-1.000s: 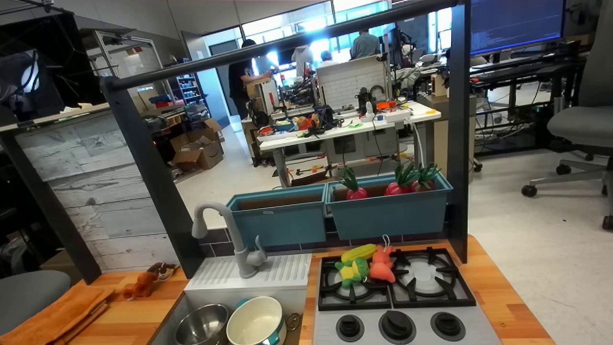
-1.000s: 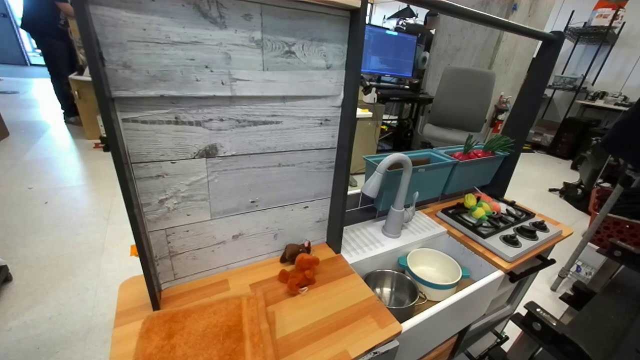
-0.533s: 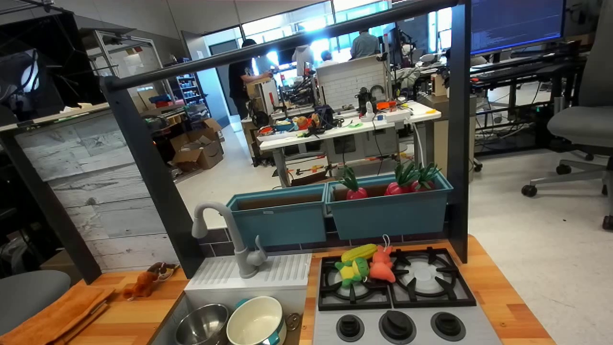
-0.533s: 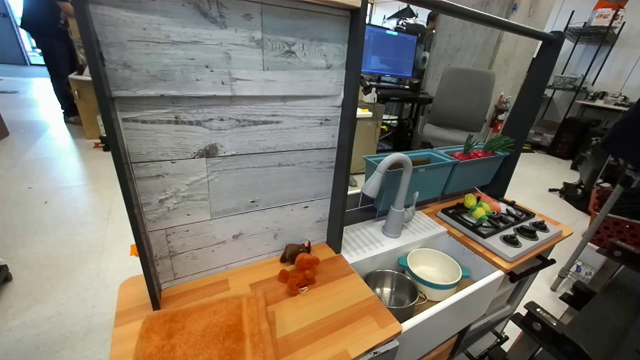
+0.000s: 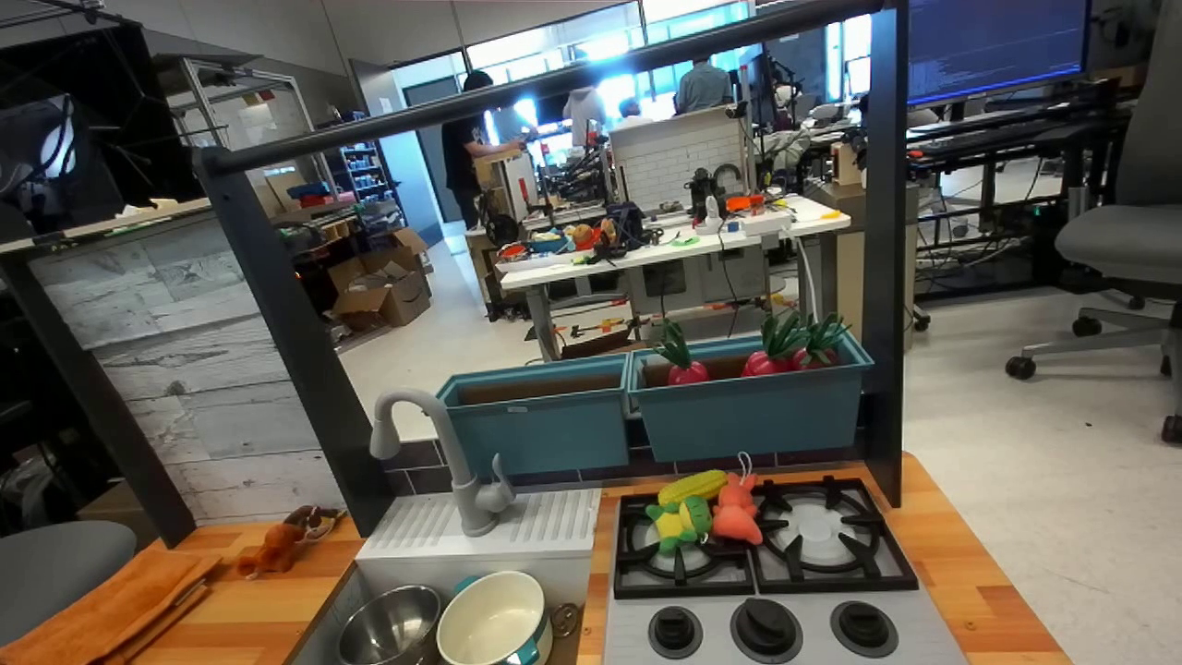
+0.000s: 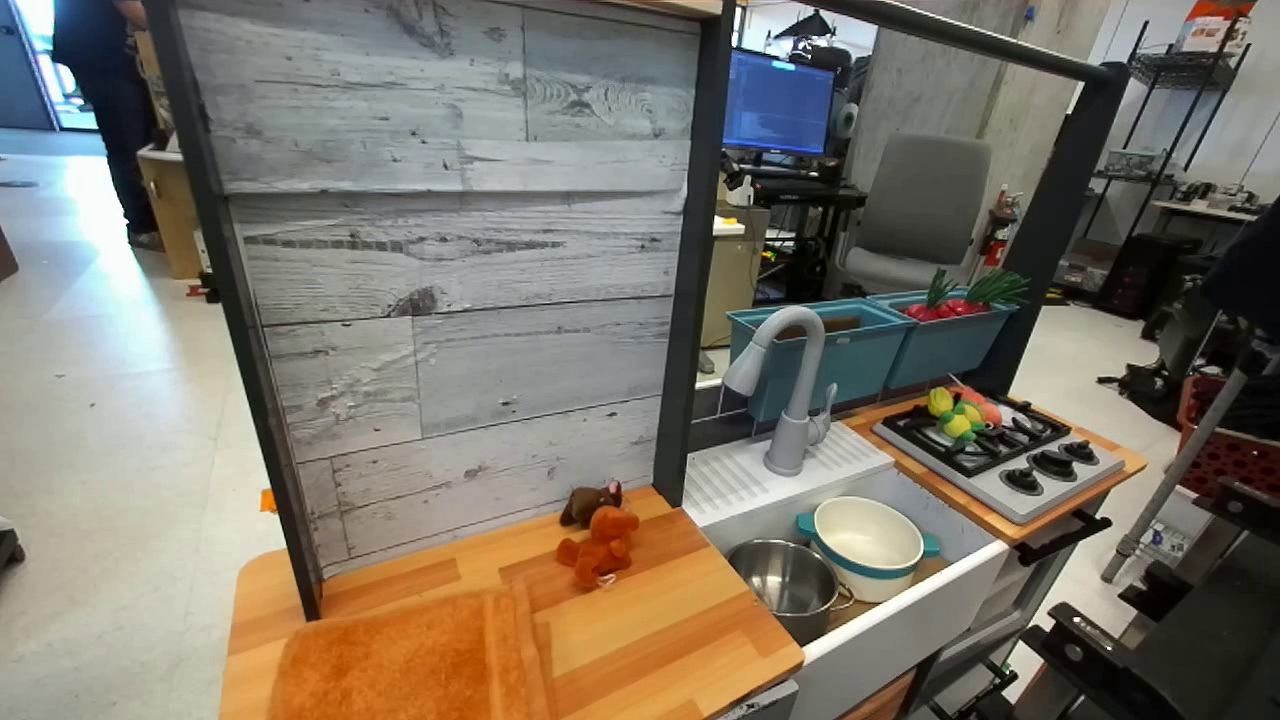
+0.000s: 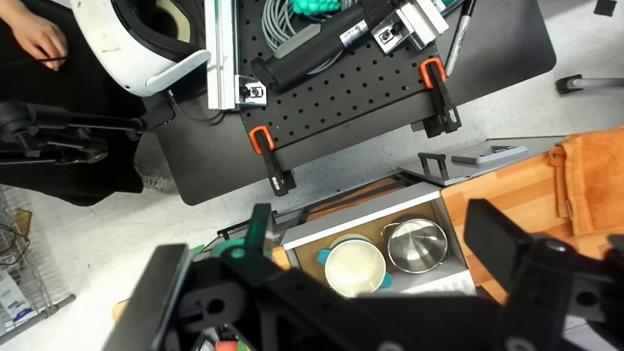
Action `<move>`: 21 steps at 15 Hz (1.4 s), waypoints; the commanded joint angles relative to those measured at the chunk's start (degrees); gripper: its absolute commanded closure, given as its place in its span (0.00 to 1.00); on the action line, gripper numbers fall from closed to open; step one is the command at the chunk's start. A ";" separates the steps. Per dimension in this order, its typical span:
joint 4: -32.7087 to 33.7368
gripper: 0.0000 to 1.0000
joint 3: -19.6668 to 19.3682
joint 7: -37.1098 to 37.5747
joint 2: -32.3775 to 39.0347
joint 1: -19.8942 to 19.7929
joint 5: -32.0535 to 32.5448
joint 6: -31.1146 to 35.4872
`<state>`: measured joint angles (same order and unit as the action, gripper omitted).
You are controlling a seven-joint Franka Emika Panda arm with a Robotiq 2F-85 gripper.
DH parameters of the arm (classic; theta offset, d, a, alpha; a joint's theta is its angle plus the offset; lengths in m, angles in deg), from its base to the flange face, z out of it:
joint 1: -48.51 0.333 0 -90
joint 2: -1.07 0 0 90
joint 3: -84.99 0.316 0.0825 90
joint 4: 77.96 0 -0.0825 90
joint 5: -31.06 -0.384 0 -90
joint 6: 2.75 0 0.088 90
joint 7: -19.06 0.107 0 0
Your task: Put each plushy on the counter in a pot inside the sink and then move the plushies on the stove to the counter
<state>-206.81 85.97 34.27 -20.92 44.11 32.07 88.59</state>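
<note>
Background motion alone is showing since the earlier frames: a dark-clothed person (image 6: 95, 100) is shifting slightly, while the kitchen items are holding position. The black two-finger gripper (image 7: 369, 219) is standing with its jaws far apart and gripping nothing visible; this spacing is probably serving to clear a soft toy before grasping. An orange-red plush toy (image 6: 605, 540) and a dark brown plush toy (image 6: 586, 506) are lying close together on the light brown wooden counter (image 6: 640, 640), apparently awaiting stage one. Beside it, the rectangular grey-white sink (image 6: 905, 630) is holding a small round grey metal pot (image 6: 785, 578) and a cream-white round pot with teal handles (image 6: 868, 540); both are standing mouth up, unfilled, presumably for receiving those toys. A green-and-yellow plush toy (image 5: 681, 524), a coral-pink plush toy (image 5: 737, 514) and a yellow corn-shaped plush toy (image 5: 693, 487) are resting clustered on the grey stove with black grates (image 5: 822, 538), presumably being reserved for stage two.
</note>
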 commanded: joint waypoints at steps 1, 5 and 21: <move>-6.60 0.00 0.16 1.81 -4.63 0.65 -2.05 11.12; -16.08 0.00 2.32 1.82 -6.98 3.77 -8.25 29.30; -21.52 0.00 10.78 9.19 5.18 7.34 -11.06 66.26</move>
<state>-229.35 92.29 36.72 -22.40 53.42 18.54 145.18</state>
